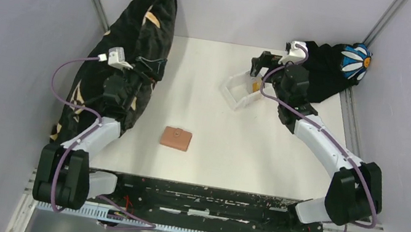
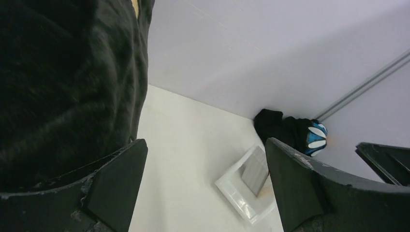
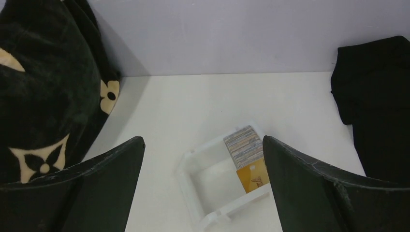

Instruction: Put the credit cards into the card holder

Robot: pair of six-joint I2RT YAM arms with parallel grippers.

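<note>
Tan card holder [image 1: 176, 138] folded flat — credit cards [image 3: 245, 145] (one gold) in white tray [image 3: 184, 170] — left gripper [image 2: 203, 154], right gripper [image 3: 203, 144] spread.

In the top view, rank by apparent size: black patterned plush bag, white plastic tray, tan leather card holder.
Black patterned plush bag
White plastic tray
Tan leather card holder
The right arm partly hides the tray.

Card holder [image 1: 176, 138]: one counted, tan-brown.
White tray [image 1: 230, 95]: one.
Credit cards [image 3: 244, 145]: one gold-yellow card [image 3: 252, 177] told apart; rest packed edge-on in stack, number not countable.
Black fabric items: two noted, flower-patterned one [image 1: 132, 48] and daisy-marked one [image 1: 339, 62].
Arms: two recorded, left arm [image 1: 94, 133], right arm [image 1: 318, 137]; two fingers [image 3: 111, 183] seen on each.
Purple cables [image 1: 62, 78]: two, one per arm.
</note>
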